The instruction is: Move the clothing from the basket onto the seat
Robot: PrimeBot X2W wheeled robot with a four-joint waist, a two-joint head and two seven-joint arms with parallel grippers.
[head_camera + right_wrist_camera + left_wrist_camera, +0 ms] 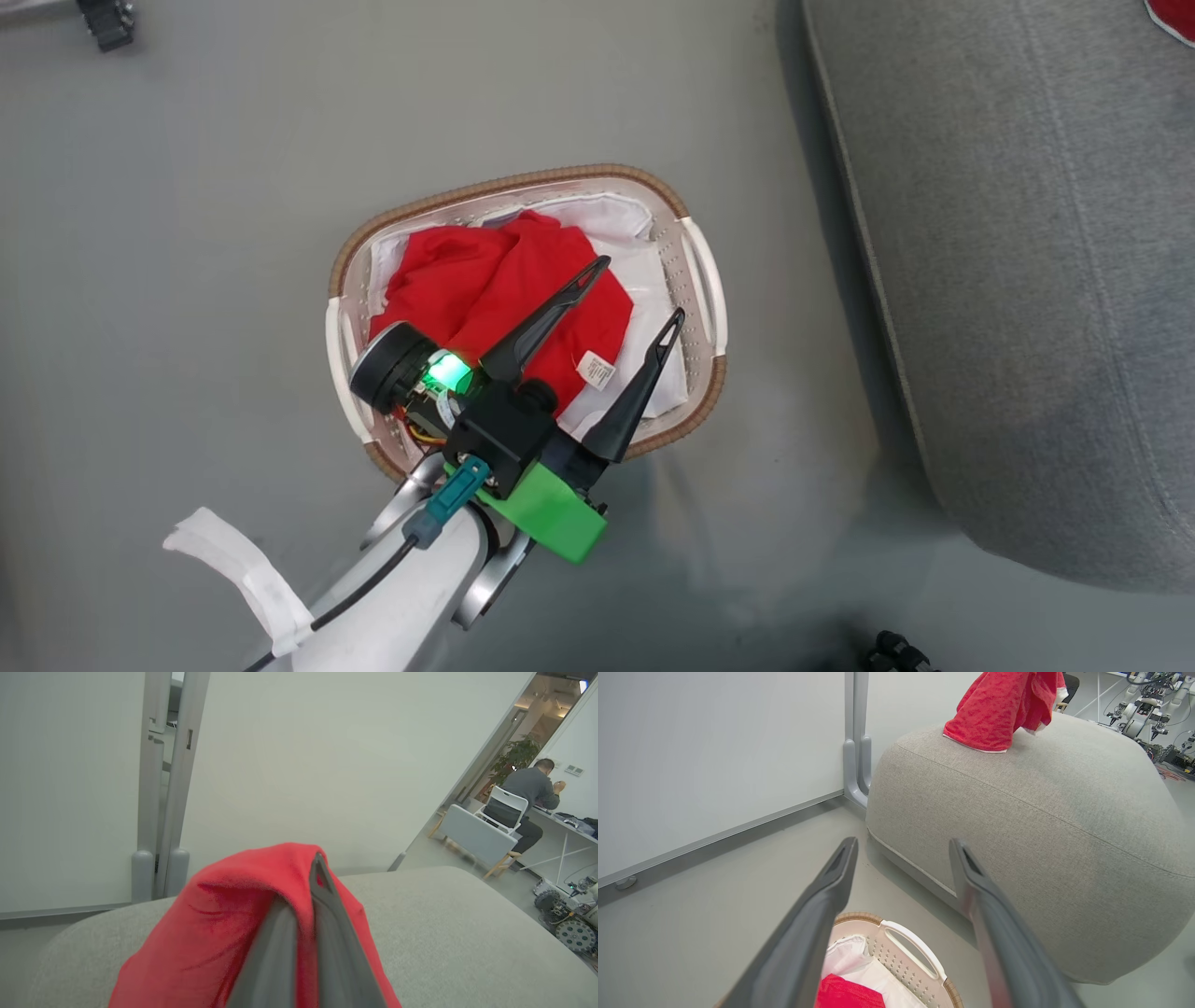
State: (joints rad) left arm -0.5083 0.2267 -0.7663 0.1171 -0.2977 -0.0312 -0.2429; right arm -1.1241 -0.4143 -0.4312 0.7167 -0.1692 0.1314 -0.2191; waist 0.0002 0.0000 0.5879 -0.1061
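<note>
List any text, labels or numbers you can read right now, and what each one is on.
White tag on the red garment in the basket: it carries print, but too small and blurred to read.
No other words, brands, numbers or signs can be read.

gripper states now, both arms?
Left gripper: open, empty, above the basket.
Right gripper: shut on a red garment at the seat.

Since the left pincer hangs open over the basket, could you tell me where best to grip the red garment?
Probably the raised fold down the middle of the red garment, from above: the basket walls block the sides, and the open left pincer can straddle it.
</note>
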